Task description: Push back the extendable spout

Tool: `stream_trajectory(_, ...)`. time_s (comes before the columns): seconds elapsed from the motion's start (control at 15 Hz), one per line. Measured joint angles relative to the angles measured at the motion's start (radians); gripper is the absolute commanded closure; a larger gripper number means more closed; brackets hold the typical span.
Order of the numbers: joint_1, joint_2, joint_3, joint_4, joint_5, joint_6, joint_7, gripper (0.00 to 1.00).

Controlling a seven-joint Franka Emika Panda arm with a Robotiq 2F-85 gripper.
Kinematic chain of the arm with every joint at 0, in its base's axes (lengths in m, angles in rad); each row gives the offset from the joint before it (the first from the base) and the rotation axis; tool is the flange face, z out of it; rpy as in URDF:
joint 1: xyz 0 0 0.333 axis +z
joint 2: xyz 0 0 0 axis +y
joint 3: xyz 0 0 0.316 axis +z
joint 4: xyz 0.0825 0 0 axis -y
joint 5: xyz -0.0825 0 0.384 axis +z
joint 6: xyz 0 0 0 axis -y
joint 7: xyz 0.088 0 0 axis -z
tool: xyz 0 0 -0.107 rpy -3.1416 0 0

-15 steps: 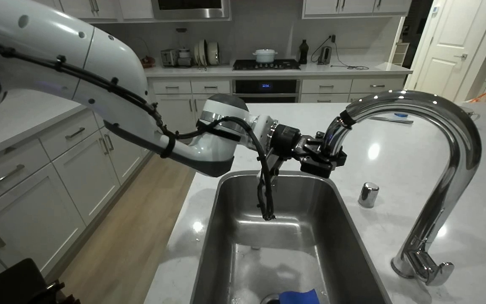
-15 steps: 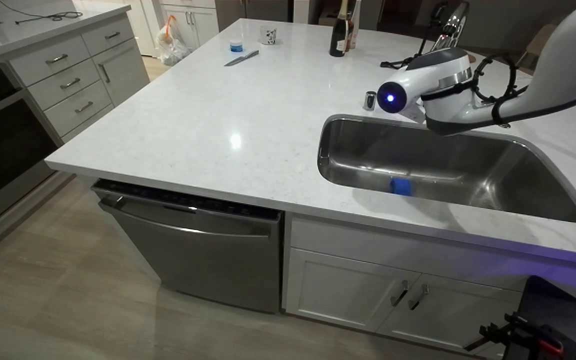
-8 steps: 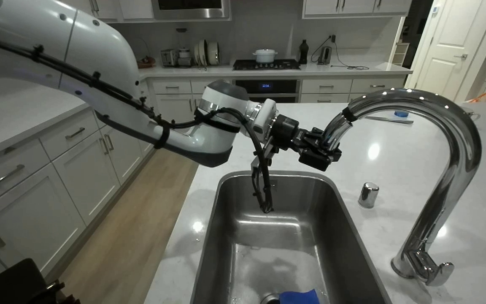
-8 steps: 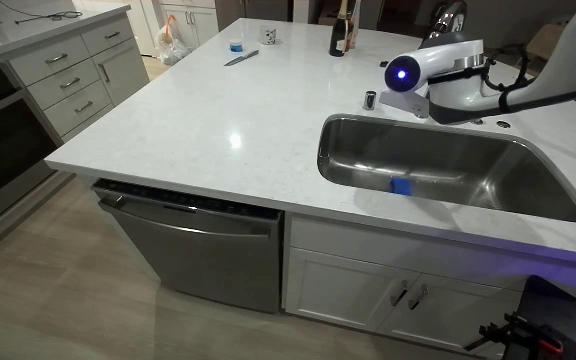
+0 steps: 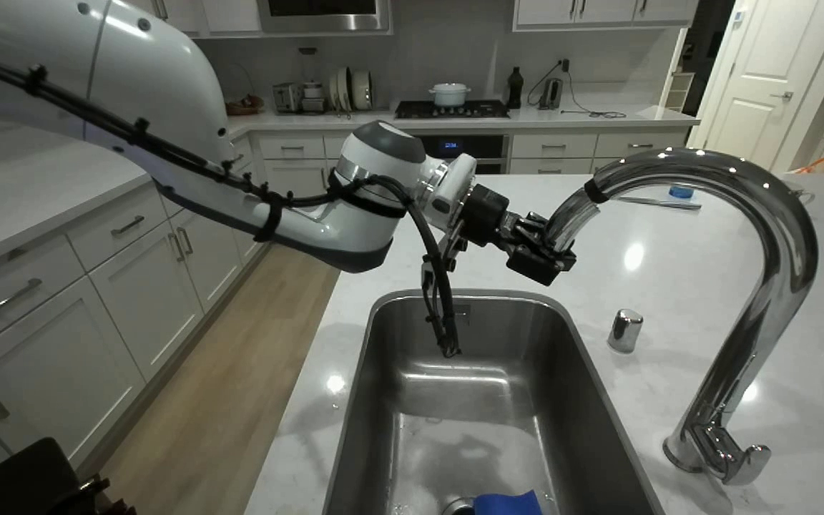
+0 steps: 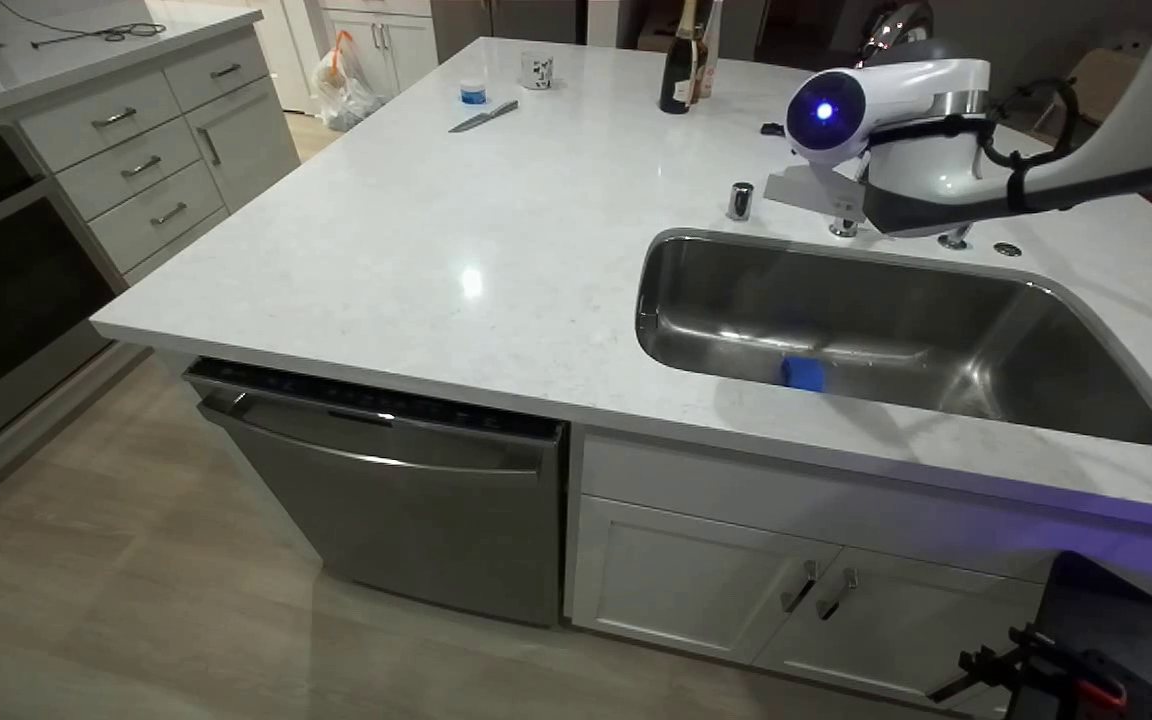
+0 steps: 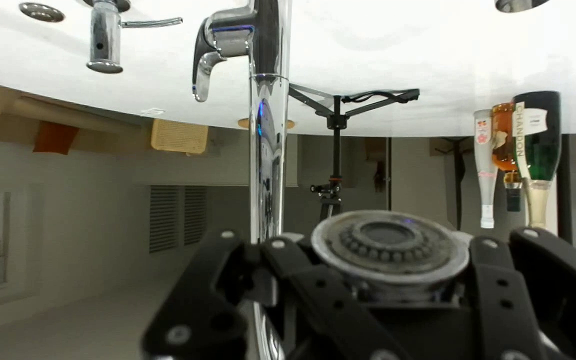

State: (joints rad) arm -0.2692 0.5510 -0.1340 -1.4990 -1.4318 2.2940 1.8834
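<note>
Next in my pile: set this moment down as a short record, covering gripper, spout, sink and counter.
Gripper: closed around the spout
Spout position: at the end of the arched faucet; full seating cannot be told
Spray face: visible in the wrist view
Sink: holds a blue thing, kind unclear
Counter: chrome cap, knife, mug, bottles

From here I'm seeing a silver spout (image 5: 571, 216), black end effector (image 5: 555, 245), white surface (image 6: 386, 230), grey sink (image 6: 856, 290) and black-patterned white cup (image 6: 536, 73).
</note>
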Motion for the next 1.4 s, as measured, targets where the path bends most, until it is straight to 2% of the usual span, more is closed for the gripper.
stream_trajectory(0.27,0.042,0.031,-0.034,0.028,-0.002,-0.059,0.163,0.98)
stream_trajectory(0.87,0.08,0.128,-0.053,0.137,-0.013,-0.276,0.514,0.98)
stream_trajectory(1.13,0.092,0.157,-0.079,0.138,-0.168,-0.276,0.648,0.98)
stream_trajectory(1.4,0.086,0.172,-0.081,0.123,-0.291,-0.27,0.716,0.98)
